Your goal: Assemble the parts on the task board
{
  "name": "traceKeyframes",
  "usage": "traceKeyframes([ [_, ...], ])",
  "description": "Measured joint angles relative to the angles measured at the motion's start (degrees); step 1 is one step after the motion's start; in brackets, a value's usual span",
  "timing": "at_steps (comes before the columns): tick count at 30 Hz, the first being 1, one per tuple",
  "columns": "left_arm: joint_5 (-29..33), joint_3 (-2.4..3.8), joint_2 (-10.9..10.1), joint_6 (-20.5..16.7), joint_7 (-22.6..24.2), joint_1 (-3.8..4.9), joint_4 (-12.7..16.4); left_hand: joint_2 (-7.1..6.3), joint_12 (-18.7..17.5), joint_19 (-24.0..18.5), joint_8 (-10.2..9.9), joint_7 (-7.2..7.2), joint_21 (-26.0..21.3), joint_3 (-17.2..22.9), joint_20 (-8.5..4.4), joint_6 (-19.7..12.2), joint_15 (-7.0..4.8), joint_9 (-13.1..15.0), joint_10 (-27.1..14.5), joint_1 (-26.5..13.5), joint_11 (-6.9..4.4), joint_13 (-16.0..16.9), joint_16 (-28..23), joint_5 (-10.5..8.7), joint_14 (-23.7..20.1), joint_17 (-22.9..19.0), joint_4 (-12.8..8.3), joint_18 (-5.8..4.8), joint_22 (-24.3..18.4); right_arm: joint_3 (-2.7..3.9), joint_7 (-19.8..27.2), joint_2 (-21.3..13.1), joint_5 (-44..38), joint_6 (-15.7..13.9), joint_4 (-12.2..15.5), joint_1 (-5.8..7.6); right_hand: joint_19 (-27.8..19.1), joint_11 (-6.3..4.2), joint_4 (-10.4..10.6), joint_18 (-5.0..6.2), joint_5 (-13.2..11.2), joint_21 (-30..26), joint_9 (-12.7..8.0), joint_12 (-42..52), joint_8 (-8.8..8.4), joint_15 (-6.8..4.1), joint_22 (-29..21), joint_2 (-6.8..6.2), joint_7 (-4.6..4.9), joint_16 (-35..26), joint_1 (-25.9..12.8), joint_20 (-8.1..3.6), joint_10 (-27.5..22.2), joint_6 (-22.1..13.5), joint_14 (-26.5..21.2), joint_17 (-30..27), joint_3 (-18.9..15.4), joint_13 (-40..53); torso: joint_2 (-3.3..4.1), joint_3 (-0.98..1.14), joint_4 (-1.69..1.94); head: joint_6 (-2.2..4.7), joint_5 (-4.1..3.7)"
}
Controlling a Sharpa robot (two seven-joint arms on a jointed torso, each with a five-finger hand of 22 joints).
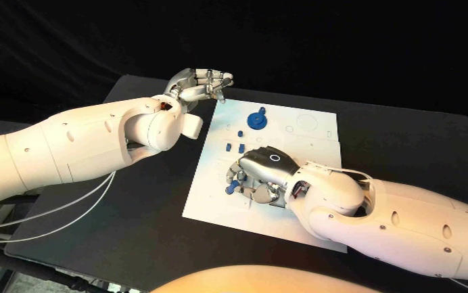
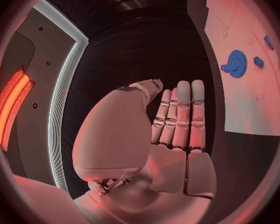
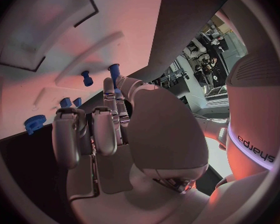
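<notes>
Mostly blue parts on task board

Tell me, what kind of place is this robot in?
Probably a robot lab or test room. A white task board with small blue parts, like the blue gear, lies on a black table before a dark backdrop. The right robot hand works over it; the left robot hand waits beside it.

Right robot hand over the white task board, fingers curled toward it. Blue pegs stand upright beyond the fingertips; blue gear near the board's edge. Whether anything is held: unclear.
</notes>
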Motion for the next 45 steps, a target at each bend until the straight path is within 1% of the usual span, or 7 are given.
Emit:
traceKeyframes([
  [14, 0.0, 0.00, -0.1, 0.0, 0.0, 0.00, 0.0, 0.00, 0.0, 0.0, 0.0, 0.00, 0.0, 0.0, 0.00, 0.0, 0.00, 0.0, 0.0, 0.0, 0.00, 0.0, 0.0, 0.00, 0.0, 0.0, 0.0, 0.00, 0.0, -0.05, -1.2, 1.2, -2.5, 1.3, 0.0, -0.31, 0.0, 0.20, -0.3, 0.00, -0.1, 0.0, 0.8, -0.4, -0.04, 0.00, 0.0, -0.33, 0.11, 0.0, -1.0, 0.00, 0.2, -0.1, 0.0, -0.2, 0.2, 0.0, -0.06, -0.06, 0.02, -0.14, 0.05],
  [16, 0.0, 0.00, 0.0, 0.0, 0.0, 0.00, 0.0, 0.00, 0.0, 0.0, 0.0, 0.00, 0.0, 0.0, 0.00, 0.0, 0.00, 0.0, 0.0, 0.0, 0.00, 0.0, 0.0, 0.00, 0.0, 0.0, 0.0, 0.00, 0.0, -0.06, -1.4, 1.4, -2.8, 1.5, 0.0, -0.33, 0.0, 0.48, -0.3, 0.00, -0.3, -0.3, 2.9, -0.8, -0.04, 0.00, 0.0, -0.86, 0.60, 0.0, -1.6, 0.00, -0.1, -0.6, 0.0, -0.2, 0.3, 0.1, -0.07, -0.06, 0.00, -0.13, 0.05],
  [19, 0.0, -0.01, 0.1, 0.0, -0.1, 0.00, -0.2, 0.00, 0.0, 0.0, 0.0, 0.00, 0.0, 0.0, 0.00, 0.0, 0.00, 0.0, 0.0, 0.0, 0.00, 0.0, 0.0, 0.00, 0.0, 0.0, 0.0, 0.00, 0.0, -0.06, -1.8, 1.6, -3.2, 1.9, 0.0, -0.34, 0.0, 0.68, -0.2, 0.00, -0.9, -0.7, 3.8, -1.4, -0.60, 0.21, 0.0, -1.30, 1.34, 0.0, -3.3, 0.00, -1.2, -1.3, 0.2, -0.3, 0.7, -0.3, -0.07, -0.07, 0.00, -0.09, -0.03],
  [32, 0.0, -0.09, 0.3, 0.0, -0.1, 0.00, -0.4, 0.00, 0.0, 0.0, 0.0, 0.00, 0.0, 0.0, 0.00, 0.0, 0.00, 0.0, 0.0, 0.0, 0.00, 0.0, 0.0, 0.00, 0.0, 0.0, 0.0, 0.00, 0.0, -0.20, -3.1, 1.8, -3.9, 2.8, -0.2, -0.49, -0.2, 2.23, 1.0, 0.00, 0.4, -1.9, 1.7, -1.8, -4.59, 1.55, 0.0, -4.04, 2.92, 0.0, -7.0, 1.04, -3.5, -6.7, 0.1, -0.4, -0.7, 0.0, -0.06, -0.03, 0.00, -0.04, -0.21],
  [38, 0.0, -0.11, 0.3, 0.0, -0.1, 0.00, -0.4, 0.00, 0.0, 0.0, 0.0, 0.00, 0.0, 0.0, 0.00, 0.0, 0.00, 0.0, 0.0, 0.0, 0.00, 0.0, 0.0, 0.00, 0.0, 0.0, 0.0, 0.00, 0.0, -0.20, -3.3, 1.7, -3.9, 2.3, 0.2, -0.57, 0.0, 1.89, 1.2, 0.00, -0.2, -2.4, 0.7, -1.8, -6.58, 1.55, 0.0, -4.94, 2.63, 0.0, -7.8, 1.24, -4.7, -9.7, 0.1, -0.6, -2.2, 0.2, -0.07, 0.00, 0.02, 0.05, -0.22],
  [42, 0.0, -0.12, 0.3, 0.0, -0.2, 0.00, -0.4, 0.00, 0.0, 0.0, 0.0, 0.00, 0.0, 0.0, 0.00, 0.0, 0.00, 0.0, 0.0, 0.0, 0.00, 0.0, 0.0, 0.00, 0.0, 0.0, 0.0, 0.00, 0.0, -0.19, -3.4, 1.0, -4.0, 1.0, 0.8, -0.67, 0.0, 1.22, 1.4, 0.00, -0.9, -3.9, -0.4, -1.5, -8.59, 1.55, 0.0, -4.75, 1.79, 0.0, -8.0, 1.24, -6.6, -13.2, 0.1, -1.5, -5.4, 0.6, -0.07, 0.03, 0.02, 0.15, -0.23],
  [45, 0.0, -0.13, 0.3, 0.0, -0.2, -0.01, -0.4, 0.00, 0.0, 0.2, 0.0, 0.00, -0.3, 0.0, -0.20, 0.0, 0.00, 0.1, -0.2, 0.0, 0.22, -0.1, -0.2, 0.00, 0.0, -0.2, 0.0, 0.00, -0.1, -0.18, -3.4, 0.2, -4.0, -0.3, 1.6, -0.70, 0.0, 1.21, 1.6, 0.00, -0.9, -4.4, -0.8, -1.0, -8.89, 1.55, 0.0, -4.50, 1.47, -0.3, -7.9, 1.24, -7.0, -13.8, 0.1, -2.0, -7.5, 0.8, -0.07, 0.03, 0.02, 0.24, -0.29],
])
